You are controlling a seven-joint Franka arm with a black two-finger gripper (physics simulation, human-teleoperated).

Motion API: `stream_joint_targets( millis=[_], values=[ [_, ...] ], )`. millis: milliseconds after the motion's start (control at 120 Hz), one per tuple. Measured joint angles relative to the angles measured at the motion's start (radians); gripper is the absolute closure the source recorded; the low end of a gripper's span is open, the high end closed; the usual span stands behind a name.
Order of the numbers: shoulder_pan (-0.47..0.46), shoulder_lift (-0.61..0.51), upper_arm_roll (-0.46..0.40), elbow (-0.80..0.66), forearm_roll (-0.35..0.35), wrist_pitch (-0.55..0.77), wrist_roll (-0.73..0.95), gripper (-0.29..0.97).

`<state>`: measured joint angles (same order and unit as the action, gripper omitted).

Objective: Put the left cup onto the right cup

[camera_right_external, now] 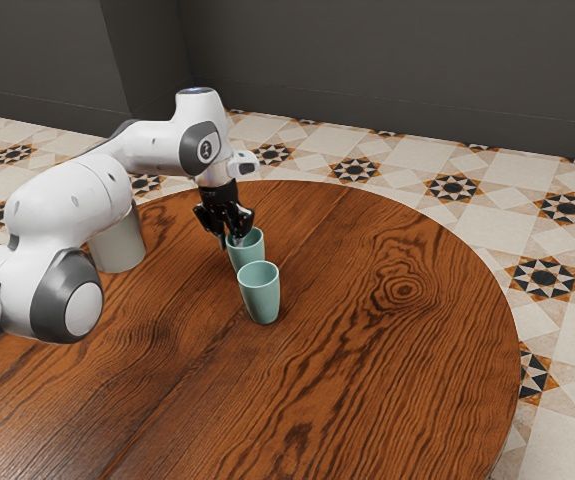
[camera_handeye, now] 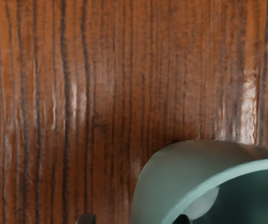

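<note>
The grasping step is in hand: the fingers are held released, astride the rim of the far cup, which stands on the tabletop just behind the near cup. Closing on the wall, then a straight lift, is judged to be called for next.

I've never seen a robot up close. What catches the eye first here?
A white arm reaches over a round wooden table, with its black gripper down at the rim of the farther teal cup. The nearer teal cup stands upright close in front of it.
</note>
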<state>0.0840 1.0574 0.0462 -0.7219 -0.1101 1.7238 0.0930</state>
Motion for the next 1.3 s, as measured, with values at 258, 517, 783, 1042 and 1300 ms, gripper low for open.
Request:
stream_joint_targets(
  millis=[258, 517, 783, 1042, 1300],
  values=[
    [-0.001, 0.000, 0.000, 0.001, 0.000, 0.001, -0.002, 0.72],
    [-0.003, -0.007, 0.001, 0.000, 0.002, 0.002, -0.001, 0.77],
    [-0.016, -0.074, 0.003, -0.018, 0.011, 0.001, -0.002, 0.78],
    [-0.036, -0.183, 0.011, -0.081, 0.020, -0.006, -0.002, 0.78],
    [-0.068, -0.286, 0.024, -0.187, 0.033, -0.006, -0.002, 0.79]
  ],
)
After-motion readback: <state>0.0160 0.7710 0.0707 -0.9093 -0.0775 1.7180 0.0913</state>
